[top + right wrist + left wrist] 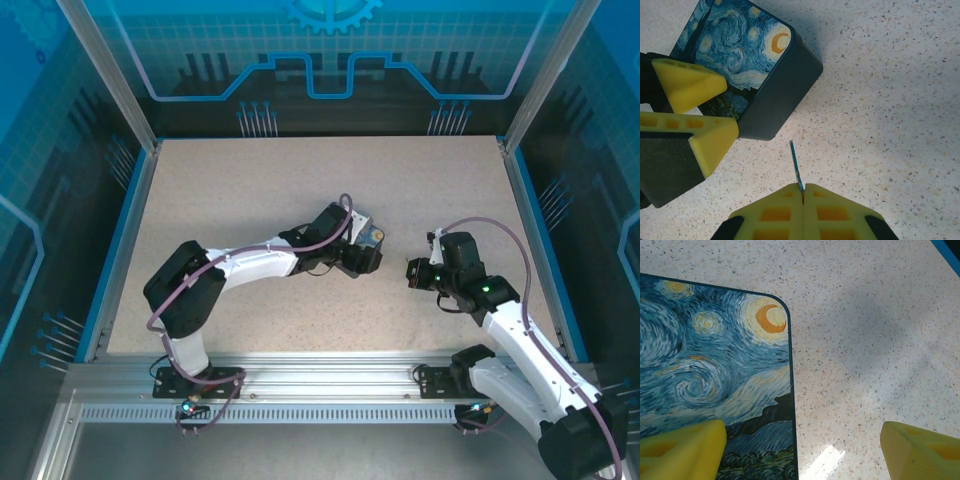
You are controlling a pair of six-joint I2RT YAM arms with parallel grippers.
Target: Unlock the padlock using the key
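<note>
My right gripper is shut on the key. The key is a thin bluish-dark blade that sticks out from between the yellow fingertips and points toward the tin, hanging well above the table. My left gripper is open. One of its fingers is over the tin's lid and the other is over bare table beside the tin's edge. From above, the left gripper sits at the tin and the right gripper is a short way to its right. The padlock is hidden.
The blue Starry-Night-print tin with dark sides lies mid-table, its rounded corner close to the key tip. Speckled tabletop stretches around it. Blue rails and glass walls bound the table.
</note>
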